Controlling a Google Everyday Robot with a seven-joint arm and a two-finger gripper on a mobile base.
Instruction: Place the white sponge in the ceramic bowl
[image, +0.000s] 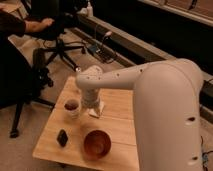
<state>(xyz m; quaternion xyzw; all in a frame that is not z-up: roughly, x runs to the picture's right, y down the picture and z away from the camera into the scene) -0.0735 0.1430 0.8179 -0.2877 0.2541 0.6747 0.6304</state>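
As I watch from my station, the white arm (165, 100) fills most of the right side of the view. It reaches from the right to the left over the wooden worktop (119, 126), then bends downward at its wrist.

The worktop is a light wooden one. Behind it, at the upper left, stands a dark office chair (60, 42).

Near the front edge of the worktop is the ceramic bowl (96, 144), orange-brown and glossy, standing upright with nothing inside it. Well behind it and to the left stands a small white cup (71, 106) with dark red contents.

Just right of the cup lies the white sponge (100, 109), flat on the wood and apart from the bowl (only its right and front edges show to me). The hand (91, 104) points straight down onto the sponge and covers the rest of it. I cannot tell if the hand is apart or together, or if it grips the sponge.

Left of the bowl, near the front left corner, sits a small black object (62, 137).
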